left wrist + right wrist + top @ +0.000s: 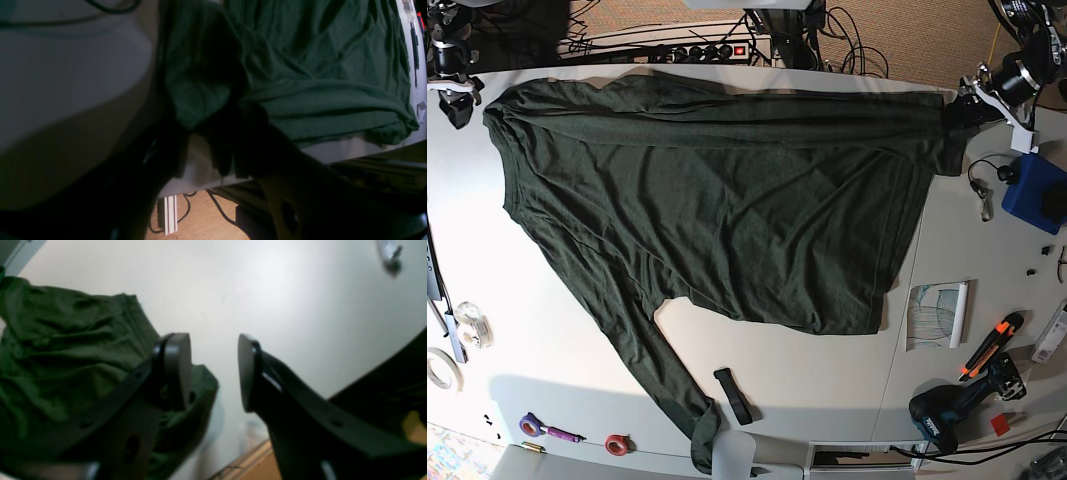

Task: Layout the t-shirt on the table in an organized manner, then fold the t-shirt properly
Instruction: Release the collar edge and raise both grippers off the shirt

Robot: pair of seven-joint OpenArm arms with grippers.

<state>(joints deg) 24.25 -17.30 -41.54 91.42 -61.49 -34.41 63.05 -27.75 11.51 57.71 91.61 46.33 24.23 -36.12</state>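
The dark green t-shirt [717, 190] lies spread across the table, wrinkled, with one long part trailing to the front edge [677, 390]. My left gripper [972, 108] is at the far right corner and is part open at a bunched part of the shirt [206, 96]; its fingers are dark and mostly hidden by cloth. My right gripper [455, 103] hangs at the far left corner, just beside the shirt's edge. In the right wrist view this gripper [213, 371] is open, nothing between its pads, and the shirt [60, 350] lies to its left.
A blue box [1032, 195], a paper sheet [937, 315], an orange knife [987, 345] and a drill [947, 415] sit on the right side. A black strap [734, 393] lies near the front. Tape rolls [442, 370] and a purple marker [547, 430] are at front left.
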